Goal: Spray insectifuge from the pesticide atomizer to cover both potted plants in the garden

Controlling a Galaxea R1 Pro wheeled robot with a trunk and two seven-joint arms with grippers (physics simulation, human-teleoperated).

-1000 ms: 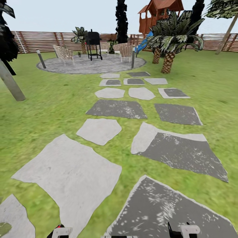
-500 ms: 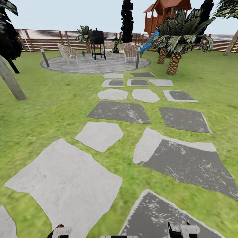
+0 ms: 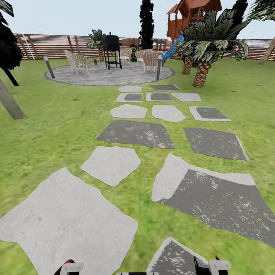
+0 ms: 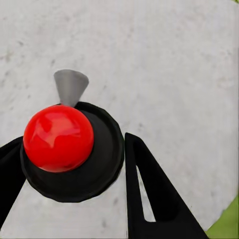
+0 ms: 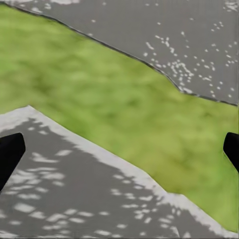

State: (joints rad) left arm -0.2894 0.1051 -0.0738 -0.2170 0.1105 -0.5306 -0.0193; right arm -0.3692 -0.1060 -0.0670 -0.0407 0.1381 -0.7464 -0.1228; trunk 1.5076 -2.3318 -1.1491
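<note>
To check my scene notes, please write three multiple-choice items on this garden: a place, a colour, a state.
1. Where does the black grill stand? A on the round patio B on the lawn C on a stepping stone
2. What colour is the slide? A red B blue C yellow
3. How is the right tool? A shut on a bottle B open, empty C shut, empty
Answers: 1 A, paving lies under its legs; 2 B, it shows blue beside the palm; 3 B, its fingers sit far apart over stone and grass.
</note>
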